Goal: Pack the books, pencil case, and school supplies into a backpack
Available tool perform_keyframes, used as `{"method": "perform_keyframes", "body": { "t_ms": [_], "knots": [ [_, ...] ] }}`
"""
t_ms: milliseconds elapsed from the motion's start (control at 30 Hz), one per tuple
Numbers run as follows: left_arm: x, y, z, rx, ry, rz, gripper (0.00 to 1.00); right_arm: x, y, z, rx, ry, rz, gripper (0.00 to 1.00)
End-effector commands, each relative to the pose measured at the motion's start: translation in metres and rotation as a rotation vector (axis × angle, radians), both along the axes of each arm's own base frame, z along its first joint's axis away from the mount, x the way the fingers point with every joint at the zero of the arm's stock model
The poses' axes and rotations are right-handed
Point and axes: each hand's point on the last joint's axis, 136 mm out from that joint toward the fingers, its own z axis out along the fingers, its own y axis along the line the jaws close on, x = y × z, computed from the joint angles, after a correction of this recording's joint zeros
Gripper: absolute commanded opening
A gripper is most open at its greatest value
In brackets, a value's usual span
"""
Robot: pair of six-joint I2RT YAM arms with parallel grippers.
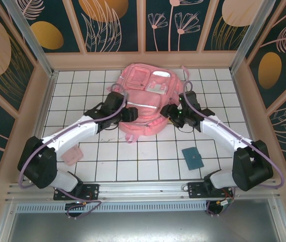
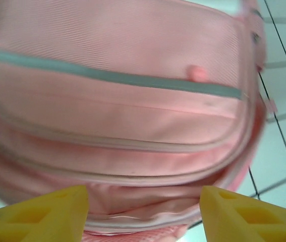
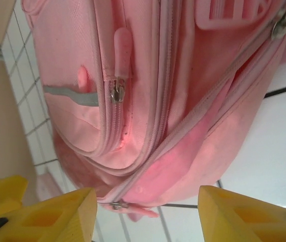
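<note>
The pink backpack (image 1: 143, 93) lies flat on the far middle of a white tiled table (image 1: 132, 164), with its front pockets facing up and one pink strap (image 1: 185, 74) trailing off its far right corner. Both arms reach in from the near edge toward the bag's near end, one on each side.

The left gripper (image 1: 130, 114) sits at the bag's near left edge. In the left wrist view its yellow fingers (image 2: 39, 214) stand wide apart and clamp nothing, and the left gripper (image 2: 143, 219) is held above the bag, clear of it. A grey-green stripe (image 2: 112, 75) runs across the fabric there, with a small pink zipper pull (image 2: 198, 73) just above its right end.

The right gripper (image 1: 170, 112) is at the bag's near right edge. In the right wrist view its yellow fingers (image 3: 57, 217) are also spread wide and empty, and the right gripper (image 3: 148, 214) is just short of the backpack (image 3: 183, 126). That camera shows zip lines curving down the bag. A long pink pull tab (image 3: 122, 48) hangs from a metal slider (image 3: 116, 94), and a second slider (image 3: 117, 205) sits at the bag's lowest point between the fingers.

A flat pink item (image 1: 73, 154) lies on the tiles near the left arm, well apart from the bag. A flat teal item (image 1: 193, 157) lies near the right arm, also well apart from it. Dark panels painted with leaves and flowers (image 1: 112, 25) wall in the table.
</note>
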Motion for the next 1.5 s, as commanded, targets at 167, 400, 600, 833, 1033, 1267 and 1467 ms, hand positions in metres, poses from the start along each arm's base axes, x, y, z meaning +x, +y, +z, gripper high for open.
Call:
{"method": "perform_keyframes", "body": {
  "t_ms": [167, 400, 600, 833, 1033, 1267, 1467],
  "knots": [
    [-0.027, -0.025, -0.027, 0.273, -0.092, -0.431, 0.57, 0.011, 0.014, -0.007, 0.165, 0.127, -0.084, 0.51],
    [-0.032, -0.041, -0.042, 0.276, -0.102, -0.589, 0.56, 0.015, 0.02, -0.024, 0.166, 0.181, -0.078, 0.5],
    [-0.03, -0.037, -0.071, 0.355, -0.06, -0.607, 0.56, 0.021, 0.026, -0.034, 0.168, 0.162, -0.044, 0.46],
    [-0.015, -0.036, -0.093, 0.434, -0.069, -0.606, 0.42, 0.034, 0.034, -0.044, 0.156, 0.123, 0.007, 0.35],
    [-0.019, -0.039, -0.101, 0.43, -0.059, -0.641, 0.35, 0.044, 0.05, -0.042, 0.217, 0.073, 0.076, 0.35],
    [-0.021, -0.033, -0.108, 0.453, -0.048, -0.647, 0.34, 0.055, 0.072, 0.005, 0.33, -0.133, 0.208, 0.1],
    [-0.015, -0.032, -0.092, 0.458, -0.117, -0.621, 0.4, 0.051, 0.073, 0.059, 0.37, -0.35, 0.275, 0.04]
  ]
}}
